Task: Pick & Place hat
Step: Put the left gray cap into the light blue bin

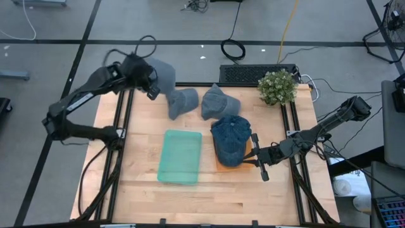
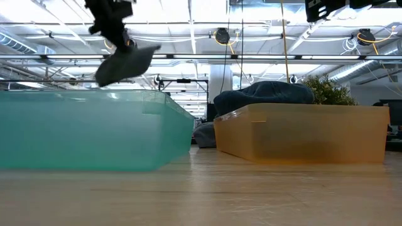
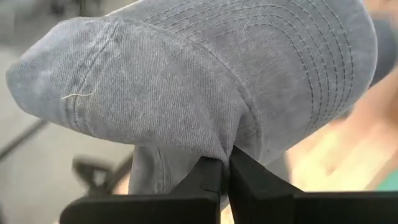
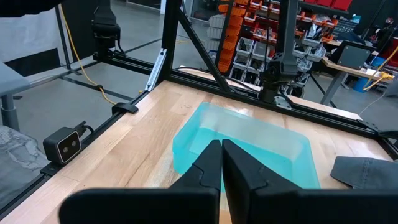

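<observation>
My left gripper (image 1: 154,81) is clenched on the grey hat (image 1: 163,73), pinching a fold of cloth near the brim and holding it in the air above the table's far left corner. The hat looks light and soft; it droops from the pinch, so I judge the stitched brim the firmest place to hold. My right gripper (image 1: 259,166), closed on nothing, waits beside the orange bin (image 1: 219,164). That bin holds a dark blue hat (image 1: 230,139); the green bin (image 1: 180,156) looks empty. Two more grey hats (image 1: 201,102) lie on the table (image 1: 209,199) beyond the bins.
</observation>
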